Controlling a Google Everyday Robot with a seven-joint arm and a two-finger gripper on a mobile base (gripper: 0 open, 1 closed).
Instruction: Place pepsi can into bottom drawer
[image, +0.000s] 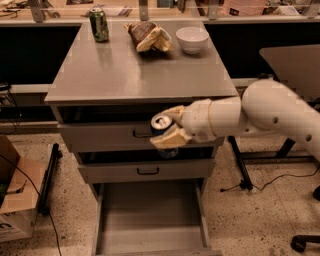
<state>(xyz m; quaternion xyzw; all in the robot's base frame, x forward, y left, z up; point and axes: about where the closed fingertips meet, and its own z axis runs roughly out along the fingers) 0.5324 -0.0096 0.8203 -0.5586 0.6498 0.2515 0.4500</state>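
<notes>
My gripper (167, 127) is shut on the pepsi can (163, 135), a dark can with a silver top, and holds it upright in the air in front of the two upper drawers. The white arm (260, 112) reaches in from the right. The bottom drawer (150, 215) is pulled open below the can, a plain grey tray with a flat floor. The can's logo is hidden by my fingers.
On the grey cabinet top (140, 70) stand a green can (99, 24) at the back left, a brown chip bag (147, 36) and a white bowl (192, 39). A cardboard box (15, 195) sits on the floor at left. Table legs and cables are at right.
</notes>
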